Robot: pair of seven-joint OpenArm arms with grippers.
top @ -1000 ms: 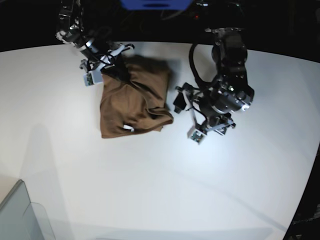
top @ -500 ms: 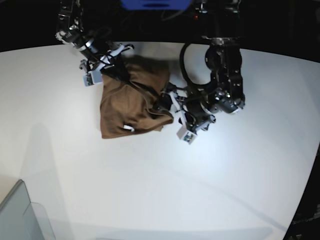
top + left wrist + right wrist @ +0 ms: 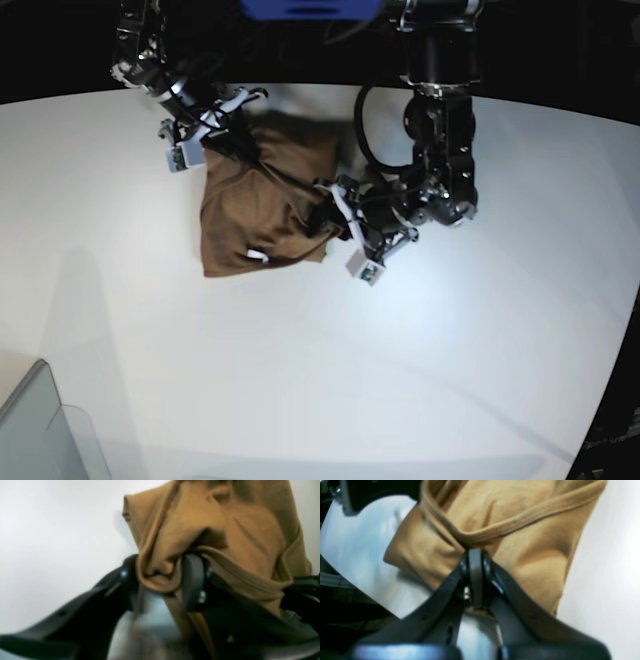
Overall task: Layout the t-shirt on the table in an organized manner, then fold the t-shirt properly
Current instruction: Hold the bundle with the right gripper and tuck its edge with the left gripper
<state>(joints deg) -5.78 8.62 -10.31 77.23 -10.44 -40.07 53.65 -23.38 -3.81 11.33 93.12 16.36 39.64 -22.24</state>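
Note:
The brown t-shirt (image 3: 262, 195) lies crumpled on the white table (image 3: 300, 380), with its small white tag (image 3: 257, 256) at the front edge. My right gripper (image 3: 232, 135) is at the shirt's back left corner. In the right wrist view my right gripper (image 3: 475, 555) is shut on a stitched hem of the t-shirt (image 3: 520, 505). My left gripper (image 3: 328, 215) is at the shirt's right edge. In the left wrist view my left gripper (image 3: 160, 580) is closing around a thick fold of the t-shirt (image 3: 225, 517), which also drapes over one finger (image 3: 192, 580).
A grey translucent bin corner (image 3: 40, 435) sits at the front left. The table's curved edge runs along the back, with darkness beyond it. Bare white tabletop shows in front of and to the right of the shirt (image 3: 480, 330).
My left arm has swung left across the table to the shirt's right edge, and its jaws are now closing around a fold. The shirt's front right corner is pushed in. My right arm has not moved.

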